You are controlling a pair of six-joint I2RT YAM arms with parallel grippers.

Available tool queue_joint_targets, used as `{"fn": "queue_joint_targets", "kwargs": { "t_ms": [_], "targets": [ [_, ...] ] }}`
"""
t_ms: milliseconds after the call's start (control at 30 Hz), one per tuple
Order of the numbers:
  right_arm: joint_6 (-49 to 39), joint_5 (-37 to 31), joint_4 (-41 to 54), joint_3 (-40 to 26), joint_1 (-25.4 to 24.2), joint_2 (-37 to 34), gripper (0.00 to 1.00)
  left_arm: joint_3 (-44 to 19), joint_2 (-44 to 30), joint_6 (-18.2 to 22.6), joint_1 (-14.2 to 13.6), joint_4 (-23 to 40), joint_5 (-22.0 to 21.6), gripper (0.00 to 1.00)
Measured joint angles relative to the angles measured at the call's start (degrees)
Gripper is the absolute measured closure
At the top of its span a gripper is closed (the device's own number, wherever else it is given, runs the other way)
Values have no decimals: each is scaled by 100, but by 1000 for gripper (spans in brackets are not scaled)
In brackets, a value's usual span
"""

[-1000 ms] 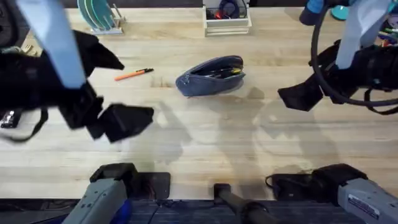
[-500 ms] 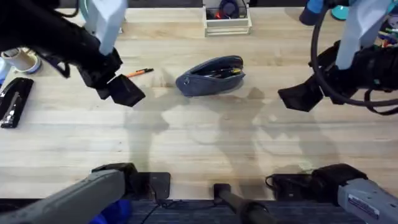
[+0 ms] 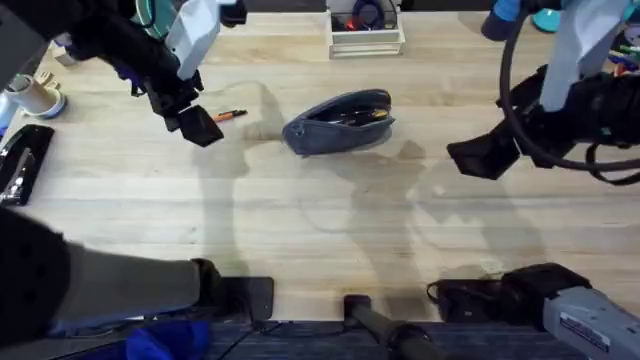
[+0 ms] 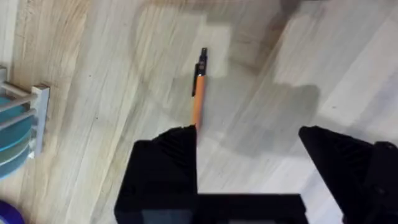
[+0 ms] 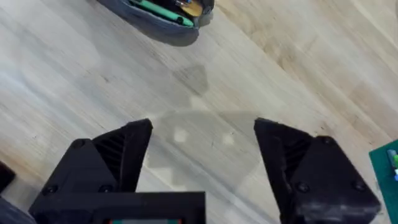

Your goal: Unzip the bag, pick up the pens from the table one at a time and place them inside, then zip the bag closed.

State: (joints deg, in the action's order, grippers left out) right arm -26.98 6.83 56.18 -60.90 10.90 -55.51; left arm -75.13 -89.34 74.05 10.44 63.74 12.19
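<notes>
Wooden table (image 3: 330, 215): dish rack (image 4: 18, 124) near orange pen (image 4: 198, 93).

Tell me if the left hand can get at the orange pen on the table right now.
Probably yes. The left hand hangs open right by the orange pen, which lies alone on bare table; nothing stands between them. The bag sits well aside.

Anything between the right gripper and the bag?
Nothing: bare table separates the right gripper from the open bag, as overhead and right wrist views show.
</notes>
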Motion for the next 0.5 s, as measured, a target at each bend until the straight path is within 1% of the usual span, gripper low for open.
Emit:
{"fn": "queue_joint_targets", "kwargs": {
  "t_ms": [133,300,400,500],
  "targets": [
    [0,0,0,0,0,-2,4,0,-356,209,206,-261,-2,7],
    [0,0,0,0,0,0,5,0,-756,325,409,-439,-4,7],
    [0,0,0,0,0,0,4,0,-967,377,481,-572,-4,7],
    [0,0,0,0,0,-1,5,0,-1164,515,515,-679,-5,8]
  ]
}}
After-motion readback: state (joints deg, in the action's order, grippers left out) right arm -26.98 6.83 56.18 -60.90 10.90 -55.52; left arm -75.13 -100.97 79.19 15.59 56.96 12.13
